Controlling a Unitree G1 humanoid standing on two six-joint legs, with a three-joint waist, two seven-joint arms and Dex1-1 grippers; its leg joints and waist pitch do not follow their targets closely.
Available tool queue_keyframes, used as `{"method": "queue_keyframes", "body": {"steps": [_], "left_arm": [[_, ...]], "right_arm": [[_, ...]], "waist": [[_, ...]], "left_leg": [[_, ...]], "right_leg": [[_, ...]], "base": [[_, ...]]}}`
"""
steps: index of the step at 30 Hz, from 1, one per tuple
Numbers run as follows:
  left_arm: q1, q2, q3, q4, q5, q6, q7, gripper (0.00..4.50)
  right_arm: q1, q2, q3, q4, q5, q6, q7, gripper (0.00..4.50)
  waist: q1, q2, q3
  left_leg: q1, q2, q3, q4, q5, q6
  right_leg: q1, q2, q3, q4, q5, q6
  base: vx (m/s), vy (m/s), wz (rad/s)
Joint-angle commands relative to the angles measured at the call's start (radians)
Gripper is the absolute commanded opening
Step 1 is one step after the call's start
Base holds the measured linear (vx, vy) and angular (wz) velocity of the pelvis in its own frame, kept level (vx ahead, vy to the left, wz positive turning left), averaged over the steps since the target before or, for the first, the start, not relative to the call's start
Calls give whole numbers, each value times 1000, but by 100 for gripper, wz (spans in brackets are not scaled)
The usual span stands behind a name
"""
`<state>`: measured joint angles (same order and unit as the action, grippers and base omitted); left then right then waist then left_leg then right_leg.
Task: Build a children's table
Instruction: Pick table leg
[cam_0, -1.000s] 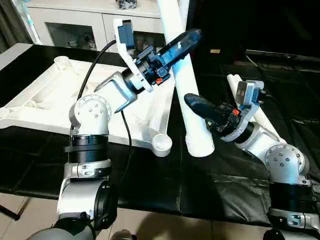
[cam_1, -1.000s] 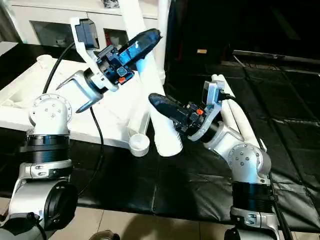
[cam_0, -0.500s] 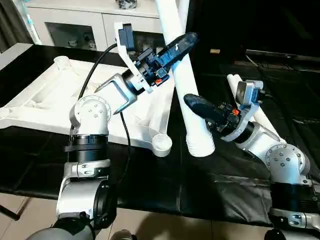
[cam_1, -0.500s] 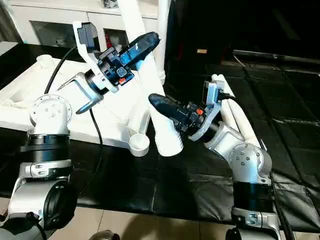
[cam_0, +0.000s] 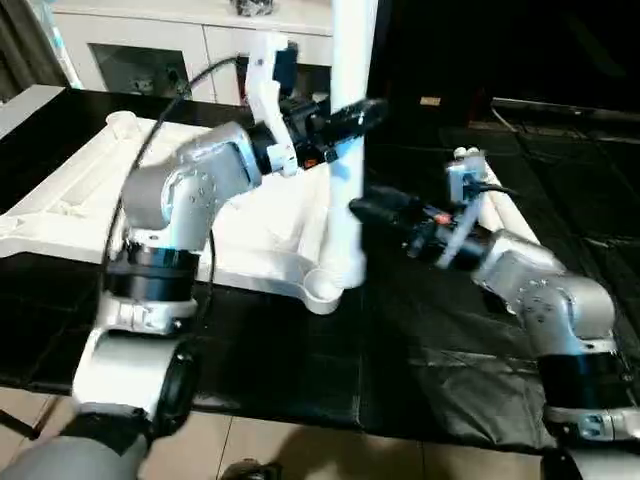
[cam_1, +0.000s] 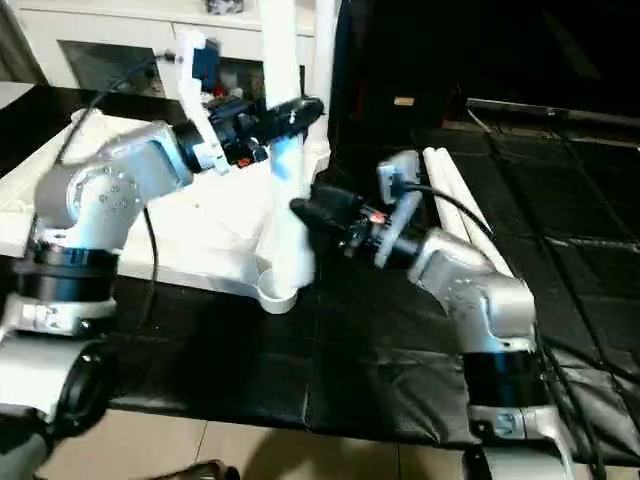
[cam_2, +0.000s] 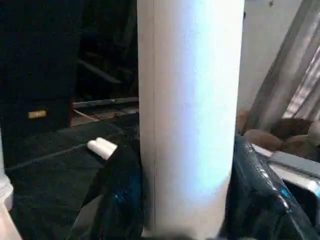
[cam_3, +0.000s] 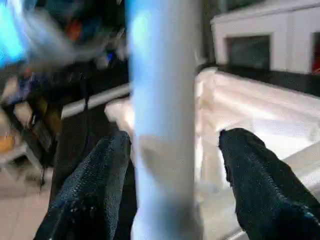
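Observation:
The children's table top (cam_0: 80, 190) lies upside down on the black table, ribbed underside up. One white leg (cam_0: 350, 50) stands nearly upright, its lower end at the near corner socket (cam_0: 322, 290). My left gripper (cam_0: 346, 120) is shut on the leg's upper part, and both fingers (cam_2: 120, 195) press its sides. Lower down, my right gripper (cam_0: 365, 210) straddles the same leg (cam_3: 162, 100). One finger (cam_3: 95, 190) lies against it and the other (cam_3: 255, 180) stands off with a gap. Two more legs (cam_1: 460, 200) lie behind my right arm.
A white glass-door cabinet (cam_0: 150, 50) stands behind the table. Black cloth (cam_0: 420, 360) covers the table to its front edge, with tiled floor (cam_0: 300, 450) below. A cable (cam_1: 590, 360) trails beside my right arm.
The leg has swung from a slant to nearly upright, its foot shifting left to the corner socket. My left arm rolled with it, still gripping. The right gripper's fingers have spread.

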<state>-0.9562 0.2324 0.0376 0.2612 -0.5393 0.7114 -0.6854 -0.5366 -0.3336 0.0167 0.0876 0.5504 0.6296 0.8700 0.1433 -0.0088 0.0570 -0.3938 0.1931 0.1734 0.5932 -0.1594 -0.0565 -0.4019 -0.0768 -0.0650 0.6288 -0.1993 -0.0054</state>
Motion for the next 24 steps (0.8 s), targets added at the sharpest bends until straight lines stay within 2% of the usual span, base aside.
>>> {"method": "queue_keyframes", "body": {"steps": [1, 5, 6, 9, 15, 16, 18, 24], "left_arm": [[-35, 8, -16, -11, 14, -6, -19, 175], [-38, 13, -22, -22, 6, 13, -34, 175], [-38, 12, -25, -29, 0, 22, -40, 175], [-37, 14, -38, -45, -14, 41, -59, 175], [-29, 17, -69, -82, -29, 87, -102, 175], [-30, 10, -67, -90, -45, 111, -105, 175], [-31, 4, -60, -94, -61, 124, -107, 175], [-38, -15, -38, -102, -93, 146, -103, 175]], "right_arm": [[-19, -24, 35, 26, -14, 47, 37, 317], [-32, -52, 70, 56, -24, 69, 94, 317], [-36, -60, 81, 65, -32, 64, 111, 317], [-45, -69, 98, 82, -39, 59, 144, 317], [-90, -64, 120, 134, -48, 41, 179, 317], [-104, -55, 123, 150, -54, 30, 187, 317], [-110, -50, 128, 159, -59, 22, 201, 317], [-114, -49, 148, 169, -48, 30, 252, 317]], "waist": [[-1, -11, -73], [0, -11, -74], [-1, -23, -74], [0, -17, -75], [0, -19, -74], [-1, -24, -73], [-1, -21, -73], [1, -22, -75]], "left_leg": [[20, 28, -5, -61, -121, -10], [20, 29, -5, -59, -126, -7], [19, 29, -4, -59, -112, -1], [19, 29, -4, -56, -105, 4], [20, 31, -4, -55, -104, 8], [20, 30, -3, -55, -102, 8], [19, 30, -3, -54, -106, 8], [21, 30, -3, -52, -90, 16]], "right_leg": [[58, -64, 43, -71, -94, -172], [58, -66, 43, -70, -96, -186], [60, -64, 43, -67, -72, -191], [58, -67, 42, -65, -68, -202], [59, -67, 42, -62, -60, -223], [59, -66, 42, -63, -62, -223], [58, -67, 42, -62, -69, -226], [60, -64, 42, -57, -23, -238]], "base": [[0, 0, 0], [0, 0, 0], [0, 0, 0], [0, 0, 0], [0, 0, 0], [0, 0, 0], [0, 0, 0], [0, 0, 0]]}}
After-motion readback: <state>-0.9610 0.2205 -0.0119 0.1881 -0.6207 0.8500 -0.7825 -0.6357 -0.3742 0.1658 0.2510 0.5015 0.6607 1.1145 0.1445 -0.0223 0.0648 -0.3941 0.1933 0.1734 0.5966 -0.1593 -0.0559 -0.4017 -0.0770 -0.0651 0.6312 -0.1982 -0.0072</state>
